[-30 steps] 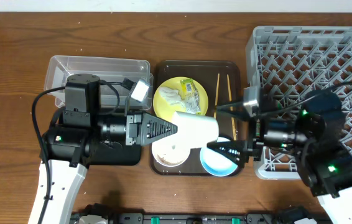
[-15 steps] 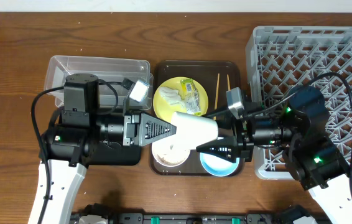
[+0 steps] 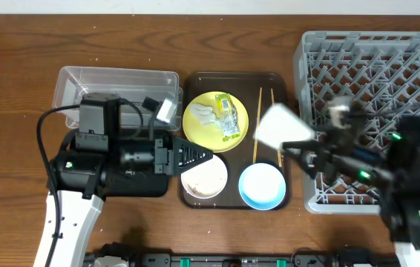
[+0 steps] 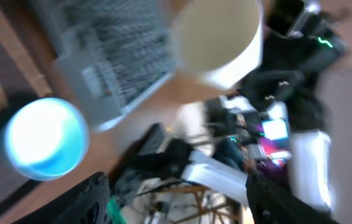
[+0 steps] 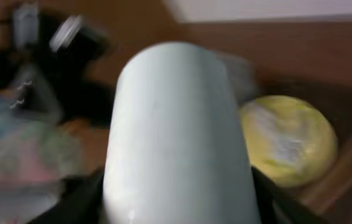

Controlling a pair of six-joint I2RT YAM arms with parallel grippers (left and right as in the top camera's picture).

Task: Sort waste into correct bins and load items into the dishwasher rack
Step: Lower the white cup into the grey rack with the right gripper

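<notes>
Right hand (image 3: 305,147) clamped on white cup (image 3: 284,127), cup's long axis slanting away toward the tray (image 3: 195,78); rack (image 3: 388,67) just beside, rightward. Left hand (image 3: 197,156) wide open, empty.

plate (image 3: 197,132): lying flat, carrying crumpled wrapper (image 3: 227,117)
white bowl (image 3: 202,178): sitting upright just beside blue bowl (image 3: 262,185)
chopsticks (image 3: 260,100): lying right of plate
rack (image 3: 373,67): sitting far right

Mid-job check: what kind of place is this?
Probably a lab mock-up of a dish-clearing station: a wooden table, a grey dishwasher rack, and a brown tray carrying a littered plate.
</notes>
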